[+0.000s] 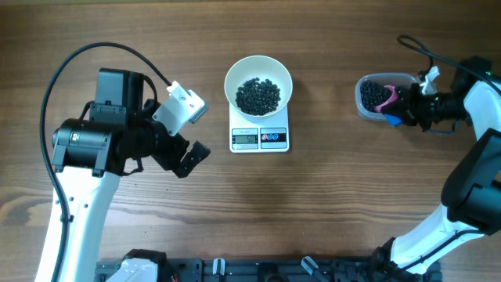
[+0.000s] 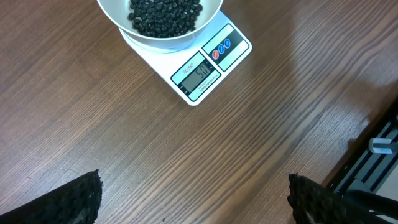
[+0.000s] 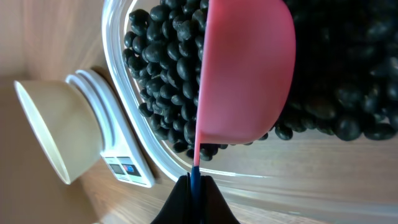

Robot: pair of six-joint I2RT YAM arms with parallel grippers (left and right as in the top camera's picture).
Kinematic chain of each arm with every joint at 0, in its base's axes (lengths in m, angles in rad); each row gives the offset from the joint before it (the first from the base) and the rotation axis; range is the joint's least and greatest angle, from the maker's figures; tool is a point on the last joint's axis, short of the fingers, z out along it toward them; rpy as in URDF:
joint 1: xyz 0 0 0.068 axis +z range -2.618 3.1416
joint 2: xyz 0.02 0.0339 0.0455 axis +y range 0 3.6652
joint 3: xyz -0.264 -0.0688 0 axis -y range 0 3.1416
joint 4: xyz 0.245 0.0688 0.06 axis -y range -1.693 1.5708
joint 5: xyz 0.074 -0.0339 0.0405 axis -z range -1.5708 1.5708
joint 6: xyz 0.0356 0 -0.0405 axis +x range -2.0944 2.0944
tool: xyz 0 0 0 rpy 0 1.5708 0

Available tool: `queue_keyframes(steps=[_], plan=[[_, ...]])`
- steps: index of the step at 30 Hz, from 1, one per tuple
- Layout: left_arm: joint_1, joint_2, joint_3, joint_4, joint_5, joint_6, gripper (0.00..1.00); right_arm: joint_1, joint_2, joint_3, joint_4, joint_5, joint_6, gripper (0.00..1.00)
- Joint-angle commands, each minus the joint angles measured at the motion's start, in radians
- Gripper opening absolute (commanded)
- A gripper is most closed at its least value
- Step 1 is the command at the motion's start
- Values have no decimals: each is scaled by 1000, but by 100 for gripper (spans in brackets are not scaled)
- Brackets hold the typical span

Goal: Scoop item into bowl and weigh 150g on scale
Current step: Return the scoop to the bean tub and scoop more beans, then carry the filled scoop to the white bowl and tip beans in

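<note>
The left fingers [image 1: 190, 157] stand wide apart and empty over the worktop [image 1: 329, 196]. Ahead of them, well apart, the white bowl [image 1: 233, 78] sits on the scale [image 1: 260, 139] with a heap of black beads [image 1: 258, 95] in it. Far right, the right fingers [image 3: 193, 199] are clamped on the pink scoop [image 3: 245, 68], whose cup rests among beads in the clear tub [image 1: 368, 106] just beyond them.

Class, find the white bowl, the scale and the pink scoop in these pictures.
white bowl [image 1: 258, 66]: overhead view, bare inner wall above the beads.
scale [image 2: 200, 71]: left wrist view, its grey display.
pink scoop [image 3: 245, 68]: right wrist view, outside of its cup.
</note>
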Motion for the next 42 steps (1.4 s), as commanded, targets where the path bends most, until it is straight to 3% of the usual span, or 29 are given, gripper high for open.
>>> queue_keyframes(steps=[1,6,12,29,37,42], plan=[[5,-8,-4,0,0,18,100,-32,0,-10,-10,-69,66,4],[5,-8,-3,0,1,19,100,-61,0,-10,4,-122,65,4],[5,-8,-4,0,0,19,100,-133,0,-10,6,-255,-36,4],[5,-8,-4,0,0,18,100,-240,0,-10,-122,-356,-302,4],[5,-8,-4,0,0,19,100,-245,0,-11,-146,-390,-387,4],[5,-8,-4,0,0,19,100,-244,0,-11,-146,-520,-402,4]])
